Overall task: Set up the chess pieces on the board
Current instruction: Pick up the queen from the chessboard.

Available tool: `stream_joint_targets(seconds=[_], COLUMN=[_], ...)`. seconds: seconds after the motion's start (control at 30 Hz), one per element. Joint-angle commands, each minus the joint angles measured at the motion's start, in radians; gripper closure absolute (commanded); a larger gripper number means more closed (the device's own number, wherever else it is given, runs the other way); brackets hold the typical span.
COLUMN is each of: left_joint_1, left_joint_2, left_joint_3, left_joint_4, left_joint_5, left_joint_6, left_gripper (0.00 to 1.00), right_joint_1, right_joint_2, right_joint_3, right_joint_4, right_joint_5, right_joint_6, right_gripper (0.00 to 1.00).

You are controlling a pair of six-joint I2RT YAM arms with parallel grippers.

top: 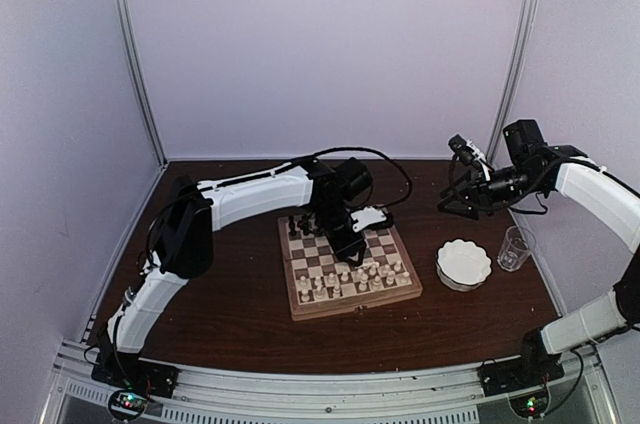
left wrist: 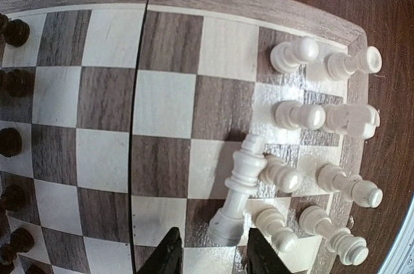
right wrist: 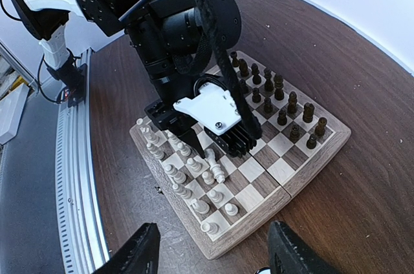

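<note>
Left gripper (left wrist: 213, 248), half open, straddles a tilted white chess piece (left wrist: 239, 183); whether it grips is unclear. Right gripper (right wrist: 213, 254) hangs partly open and empty, well away from the board (right wrist: 262, 183).

A robotics lab test cell, not a lived-in room: plain white panel walls (top: 330, 44) framed by aluminium posts (top: 135, 54) box in a dark wooden table (top: 240, 324). Along the table's near edge runs a slotted metal rail (top: 330, 384), with two white-and-black robot arms (top: 250, 199) bolted to it beside exposed circuit boards (top: 128, 402) with lit indicator lights and loose black cabling (top: 395, 169).
</note>
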Motion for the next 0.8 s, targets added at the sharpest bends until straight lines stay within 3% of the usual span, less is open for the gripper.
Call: stream_joint_targets(seconds=[0.0,0.5,0.77], left_joint_1=[0.007,0.006,0.008], left_joint_2=[0.024,0.062,0.068], left_joint_3=[0.033,0.067,0.069], left_joint_4=[-0.02,-0.01,0.006], left_joint_5=[0.02,0.047,0.042], left_joint_6=[0.026,0.022,0.02], left_gripper=[0.65,0.77,0.89], right_joint_1=[-0.004,-0.005,-0.006], right_joint_2=[-0.011,-0.007,-0.005], right_joint_3=[-0.009,-0.011,-0.009], right_joint_4=[0.009,0.01,0.009], right_joint_5=[-0.002,-0.002,-0.001], right_joint_6=[-0.006,-0.003,-0.003], right_gripper=[0.41,0.41,0.41])
